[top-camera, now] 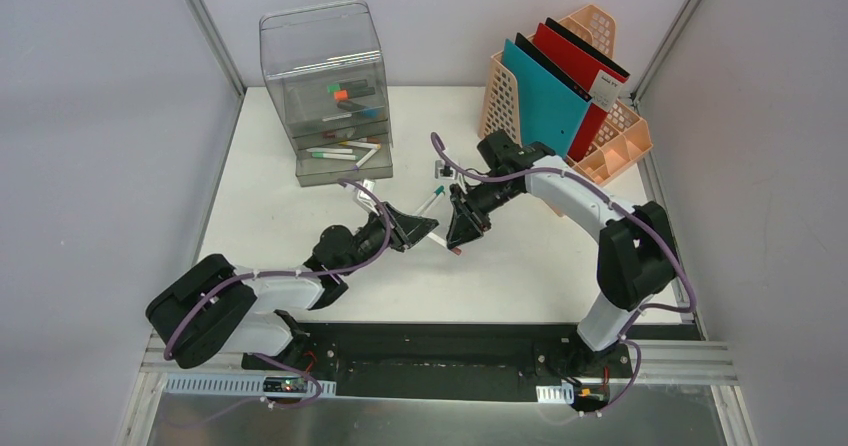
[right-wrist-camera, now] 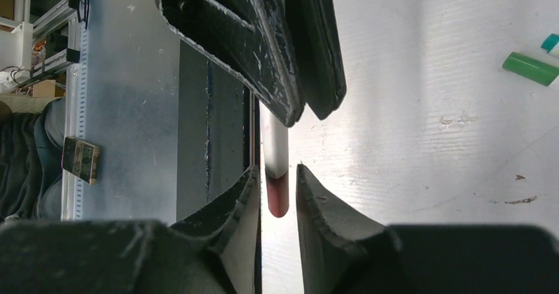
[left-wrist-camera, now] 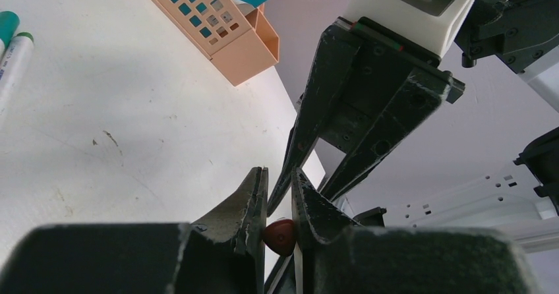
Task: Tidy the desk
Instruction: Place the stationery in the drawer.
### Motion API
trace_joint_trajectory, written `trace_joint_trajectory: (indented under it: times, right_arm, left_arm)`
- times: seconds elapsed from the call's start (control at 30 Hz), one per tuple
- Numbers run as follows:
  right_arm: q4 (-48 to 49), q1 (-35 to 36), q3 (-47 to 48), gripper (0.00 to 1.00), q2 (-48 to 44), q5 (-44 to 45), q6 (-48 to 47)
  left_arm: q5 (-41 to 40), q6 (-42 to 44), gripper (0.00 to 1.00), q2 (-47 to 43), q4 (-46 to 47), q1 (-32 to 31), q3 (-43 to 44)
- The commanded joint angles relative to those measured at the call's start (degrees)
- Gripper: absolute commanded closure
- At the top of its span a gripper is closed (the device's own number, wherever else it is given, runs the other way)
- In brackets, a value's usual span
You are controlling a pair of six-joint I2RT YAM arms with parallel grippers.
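The desk (top-camera: 300, 226) is seen rail-first, its white top spread beyond.
Over mid-desk, the left gripper (left-wrist-camera: 279, 175) is clenched on a red-capped marker (right-wrist-camera: 277, 202); the right gripper (right-wrist-camera: 277, 167) is held slack around it, fingers parted.

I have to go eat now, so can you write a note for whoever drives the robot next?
Left tool: shut on the red-capped marker, above the desk.
Right tool: fingers just apart around the same marker.
Done: some markers lie in the clear drawers.
To do: probably finish this handover, store the marker, then the loose markers on the desk.
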Motion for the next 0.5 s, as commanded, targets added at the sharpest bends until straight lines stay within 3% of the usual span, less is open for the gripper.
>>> trace_joint_trajectory:
  times: [0.0, 0.27, 0.47]
  right_arm:
    - [2.3, -0.9, -0.2, 0.69, -3.6, -0.8, -0.7]
    - [3.6, -1.1, -1.1, 0.58, -4.9, 0.4, -0.1]
    - [3.8, -1.7, -1.3, 0.57, -5.7, 1.3, -0.2]
  left_arm:
    - [-1.3, 1.3, 1.0, -2.7, 0.2, -0.5, -0.5]
    - [-3.2, 2.6, 1.0, -6.5, -5.6, -0.5, -1.1]
    - [-10.9, 2.9, 1.0, -12.3, -16.1, -0.3, -2.2]
